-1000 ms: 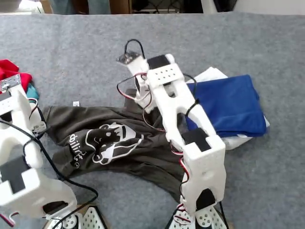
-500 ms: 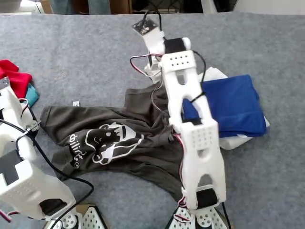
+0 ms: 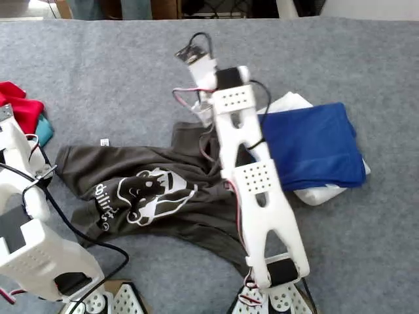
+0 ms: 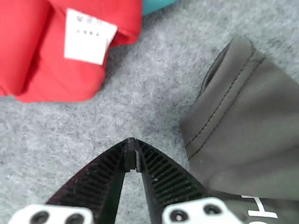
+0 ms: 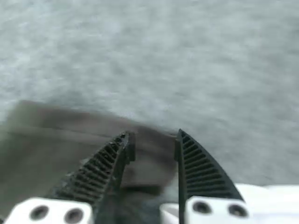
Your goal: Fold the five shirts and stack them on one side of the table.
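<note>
The right gripper (image 5: 152, 140) has drawn back over the grey cloth (image 3: 98, 72) toward the dark graphic shirt (image 3: 150, 190). Its jaws stand parted above what seems to be the shirt's upper hem, blurred here. The left gripper (image 4: 131, 148) stays put, pinched closed on nothing, between the red shirt (image 4: 51, 51) and the dark sleeve (image 4: 243, 140). 2 folded pieces, blue shirt (image 3: 314, 140) on white shirt (image 3: 317, 194), lie beside the right arm.
</note>
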